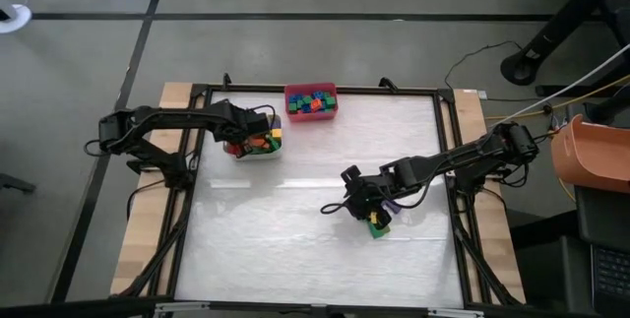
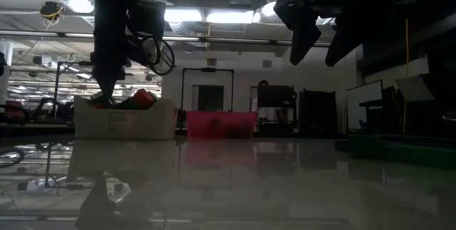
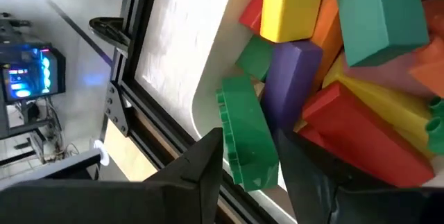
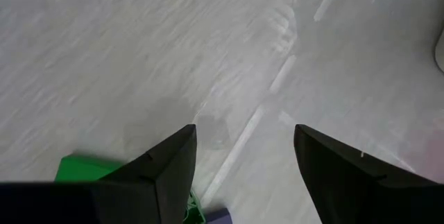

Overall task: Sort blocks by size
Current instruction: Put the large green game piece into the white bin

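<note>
My left gripper (image 3: pixel 250 135) hangs over the white bin (image 1: pixel 258 147) at the table's far left, which is heaped with long blocks in red, yellow, purple, orange and green. A long green block (image 3: pixel 246 137) stands on end just inside the bin's wall, between the two fingers, which are slightly apart. My right gripper (image 4: pixel 246 130) is open above the bare table on the right, with nothing between its fingers. A green block (image 4: pixel 87 168) and a purple one (image 4: pixel 218 217) lie on the table just beside it. My left gripper slants down from the table's left with one finger (image 3: pixel 201 168) on each side of the green block's near end (image 3: pixel 253 172). Both fingers stand right at the block's sides, and I cannot tell whether they touch it. The block's upper end leans among the other blocks in the bin.
A red bin (image 1: pixel 311 101) full of short blocks stands at the middle of the far edge. The black frame rail (image 3: pixel 132 64) runs close behind the white bin. The white table top (image 1: pixel 295 239) lies open between the two arms.
</note>
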`<state>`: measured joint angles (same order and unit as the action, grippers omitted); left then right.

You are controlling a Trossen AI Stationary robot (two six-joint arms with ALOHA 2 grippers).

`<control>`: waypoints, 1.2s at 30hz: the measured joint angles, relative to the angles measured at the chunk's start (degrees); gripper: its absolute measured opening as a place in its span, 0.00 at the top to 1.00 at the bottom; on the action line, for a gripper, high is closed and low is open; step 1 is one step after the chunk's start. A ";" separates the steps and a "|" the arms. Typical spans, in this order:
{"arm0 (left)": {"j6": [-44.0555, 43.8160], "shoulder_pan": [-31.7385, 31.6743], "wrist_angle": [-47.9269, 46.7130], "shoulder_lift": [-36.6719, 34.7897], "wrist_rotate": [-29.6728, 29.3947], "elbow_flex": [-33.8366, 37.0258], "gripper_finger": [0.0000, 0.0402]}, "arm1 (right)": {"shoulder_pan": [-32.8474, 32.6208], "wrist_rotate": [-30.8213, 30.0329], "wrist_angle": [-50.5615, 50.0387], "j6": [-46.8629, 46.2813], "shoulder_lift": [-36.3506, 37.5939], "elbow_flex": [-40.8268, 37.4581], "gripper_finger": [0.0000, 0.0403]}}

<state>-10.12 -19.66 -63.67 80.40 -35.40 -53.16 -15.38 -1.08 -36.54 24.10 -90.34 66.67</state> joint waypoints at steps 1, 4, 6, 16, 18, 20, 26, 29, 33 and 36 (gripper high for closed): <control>-0.14 0.00 -0.10 0.00 0.00 -0.18 0.68 | 0.00 0.08 -0.76 0.00 0.12 0.00 0.40; -0.59 0.00 -0.42 -0.12 -0.01 -1.58 0.68 | 0.00 0.70 -4.33 0.02 0.23 0.00 0.40; -1.52 0.00 -0.58 -0.22 0.00 -2.97 0.68 | 0.00 0.70 -8.03 0.09 0.23 0.00 0.40; -8.77 2.32 -0.32 -0.24 3.61 -8.80 0.68 | -0.04 0.68 -14.68 0.06 -0.03 0.00 0.40; -10.78 3.77 -0.30 -0.24 5.94 -8.89 0.68 | -0.04 0.68 -14.27 0.09 -0.20 -0.22 0.40; -13.11 5.84 -0.34 -0.32 6.86 -8.89 0.68 | -0.07 1.27 -13.85 0.13 -0.48 -1.41 0.40; -18.26 14.03 0.12 -2.25 6.97 -8.89 0.68 | -0.52 0.72 -10.95 0.54 -0.95 -6.22 0.40; -22.28 18.56 0.12 -3.54 6.94 -8.90 0.68 | -0.52 0.53 -7.90 1.76 -0.95 -7.72 0.40; -28.66 24.52 0.44 -4.37 6.89 -8.93 0.68 | -0.50 -0.26 -4.26 4.19 -0.95 -10.15 0.40; -32.79 28.96 1.00 -4.33 6.93 -8.91 0.68 | -0.50 -0.29 -2.62 4.72 -0.95 -12.27 0.40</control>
<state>-42.91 9.30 -62.67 76.07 -28.47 -62.06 -15.88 -1.38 -39.16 28.82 -91.29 54.40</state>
